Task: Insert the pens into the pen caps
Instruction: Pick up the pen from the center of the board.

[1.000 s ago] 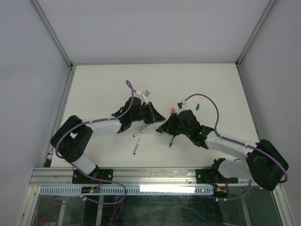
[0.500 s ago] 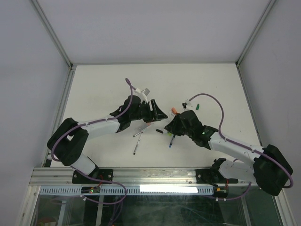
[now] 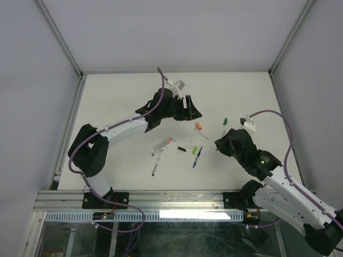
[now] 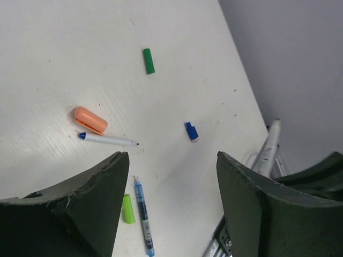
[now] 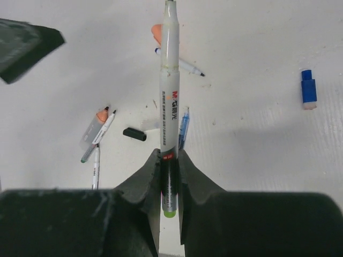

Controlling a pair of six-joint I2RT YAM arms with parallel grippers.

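Observation:
My right gripper (image 5: pixel 169 155) is shut on a pen (image 5: pixel 170 96) with a grey-white barrel and a light green rear end; the pen points out past the fingers over the table. In the top view this gripper (image 3: pixel 221 144) is at the right of the scattered items. My left gripper (image 4: pixel 172 156) is open and empty, hovering above the table; from above it (image 3: pixel 190 111) is at the back centre. Below it lie an orange cap (image 4: pixel 90 119), a dark green cap (image 4: pixel 148 60), a blue cap (image 4: pixel 191 131), a light green cap (image 4: pixel 128 209), a blue pen (image 4: pixel 143 217) and a thin white pen (image 4: pixel 107 140).
A black cap (image 5: pixel 134 134) lies left of the held pen, and two more pens (image 5: pixel 99 128) lie crossed further left, seen from above as pens (image 3: pixel 162 145). Another thin pen (image 3: pixel 155 167) lies nearer the front. The metal front rail (image 3: pixel 177 201) borders the table.
The two grippers were close together at the table's centre. The left one has opened and moved back and to the right. The right arm has drawn back to the right with the pen.

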